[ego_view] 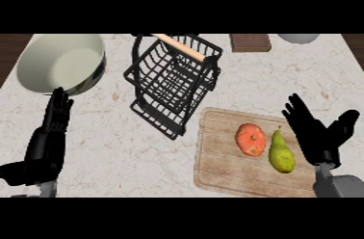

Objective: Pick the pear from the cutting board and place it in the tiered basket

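A green pear point(280, 153) lies on the wooden cutting board point(220, 168) at the lower right, stem pointing away from me. An orange-red round fruit point(250, 139) sits just left of it on the same board. The black wire tiered basket point(173, 81) with a wooden handle stands behind the board's left end. My right hand point(315, 134) hovers open just right of the pear, fingers spread, not touching it. At the lower left my left hand point(48, 137) rests open with fingers up, far from the board.
A large cream bowl point(60, 63) sits at the back left, just beyond my left fingertips. A brown block point(250, 42) and a pale dish point(298, 38) lie along the far edge. Dark wood shows past the counter's corners.
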